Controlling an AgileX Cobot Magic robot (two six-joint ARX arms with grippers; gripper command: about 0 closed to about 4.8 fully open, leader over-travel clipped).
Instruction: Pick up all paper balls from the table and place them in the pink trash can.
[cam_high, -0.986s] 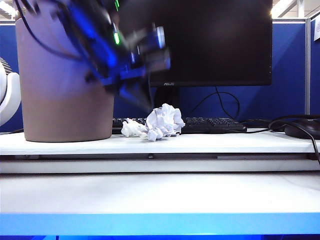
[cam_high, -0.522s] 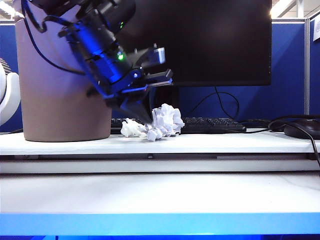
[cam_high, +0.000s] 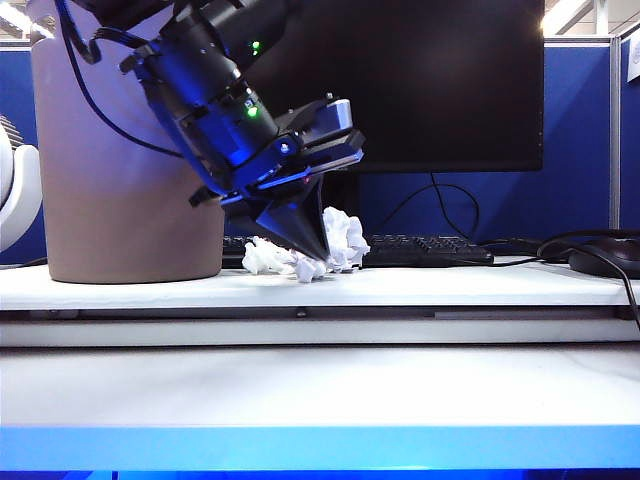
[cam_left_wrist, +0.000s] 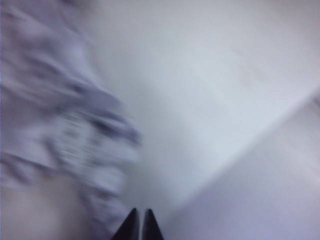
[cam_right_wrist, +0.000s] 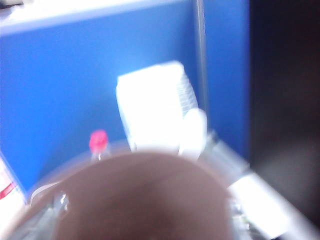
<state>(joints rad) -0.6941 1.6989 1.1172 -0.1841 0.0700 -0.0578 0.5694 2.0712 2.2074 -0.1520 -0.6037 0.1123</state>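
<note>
Pink trash can (cam_high: 125, 180): left of frame, on the table (cam_high: 450, 285).
My left gripper (cam_high: 312, 250): fingers pinched together, empty, tips down.
Paper balls (cam_high: 340, 240): centre, at my left gripper's tips.
My right gripper: open.

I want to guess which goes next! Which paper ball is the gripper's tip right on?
The larger white paper ball. The left gripper points down onto its near side, while the small white paper ball lies beside it, nearer the pink trash can.

A blurred pink trash can (cam_right_wrist: 145, 200) is seen close up, with a white fan (cam_right_wrist: 160, 107) and a pink-capped bottle (cam_right_wrist: 98, 145) behind it.
</note>
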